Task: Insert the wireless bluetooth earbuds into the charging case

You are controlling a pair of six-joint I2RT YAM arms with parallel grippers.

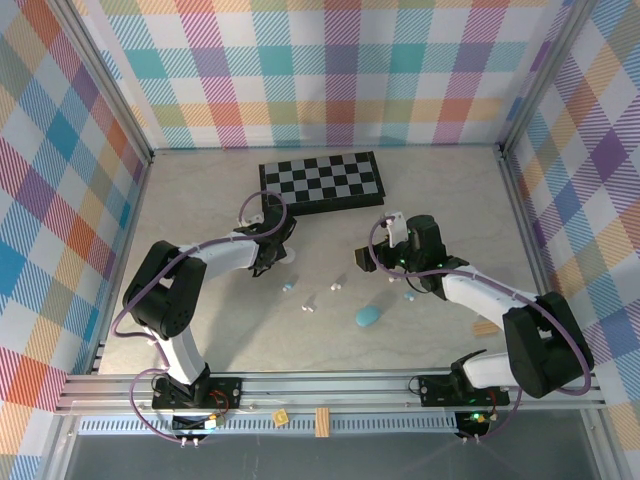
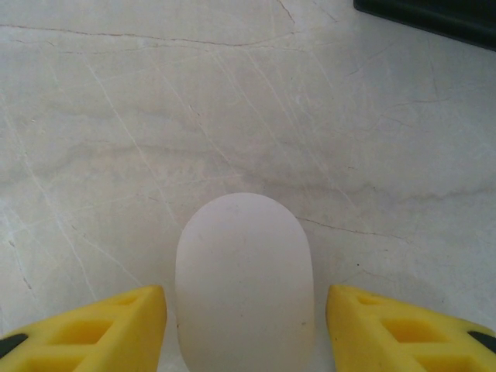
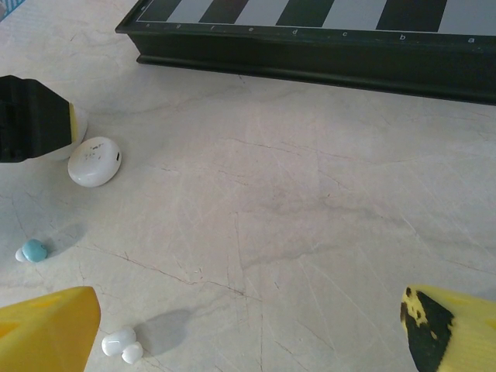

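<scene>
Top view: left gripper (image 1: 275, 250) and right gripper (image 1: 368, 258) over the table (image 1: 200, 200); earbuds (image 1: 308, 303) lie loose between them (blue case (image 1: 368, 317) nearby).
Left wrist: gripper spread around the white case (image 2: 244, 279), a slim gap on each side.
Right wrist: gripper spread wide, holding nothing; light blue earbud (image 3: 32, 250) and white earbud (image 3: 122, 343) on the table at left.

Two arms at work: the left arm (image 1: 215, 255) stretches forward and inward, the left gripper (image 2: 246, 310) angled down with yellow fingers (image 2: 116, 329) partly spread. The right arm (image 1: 480, 290) bends toward centre, the right gripper (image 3: 248, 329) gaping wide.
</scene>
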